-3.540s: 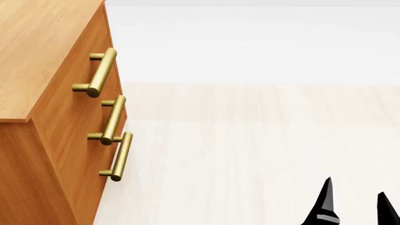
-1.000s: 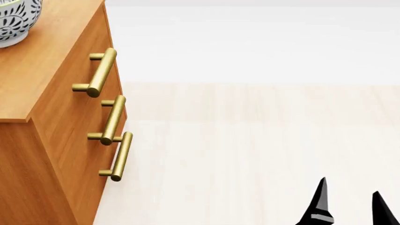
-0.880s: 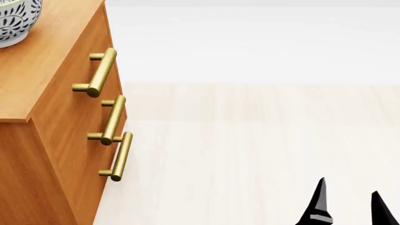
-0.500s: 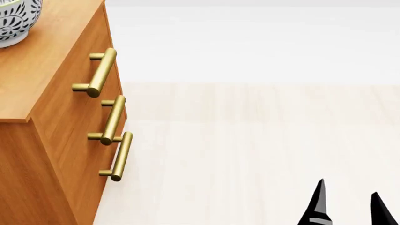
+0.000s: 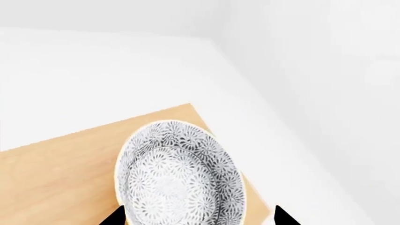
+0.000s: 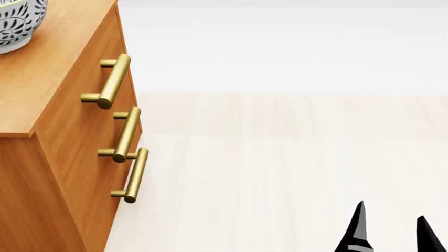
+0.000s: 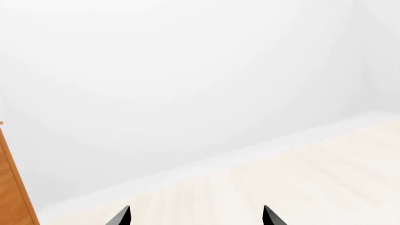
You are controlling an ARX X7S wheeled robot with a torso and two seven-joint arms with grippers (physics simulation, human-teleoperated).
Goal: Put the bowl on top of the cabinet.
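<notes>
The bowl (image 6: 14, 26), white with a dense dark floral pattern, stands upright on the top of the orange-brown cabinet (image 6: 63, 131), at the head view's upper left edge. In the left wrist view the bowl (image 5: 181, 178) rests near a corner of the cabinet top (image 5: 56, 178). My left gripper (image 5: 196, 218) is open, its two dark tips standing on either side of the bowl's near part. My right gripper (image 6: 388, 231) hangs open and empty over the floor at the lower right, far from the cabinet. The right gripper (image 7: 196, 216) faces floor and wall.
Three brass bar handles (image 6: 112, 81) stick out from the cabinet's drawer fronts. Pale wood floor (image 6: 280, 168) stretches to a white wall (image 6: 280, 47). A sliver of the cabinet's side (image 7: 12, 187) shows in the right wrist view.
The bowl, absent from the cabinet top 3.5 s ago, now stands there and has not moved over the last second. My right gripper has shifted slightly left and down.
</notes>
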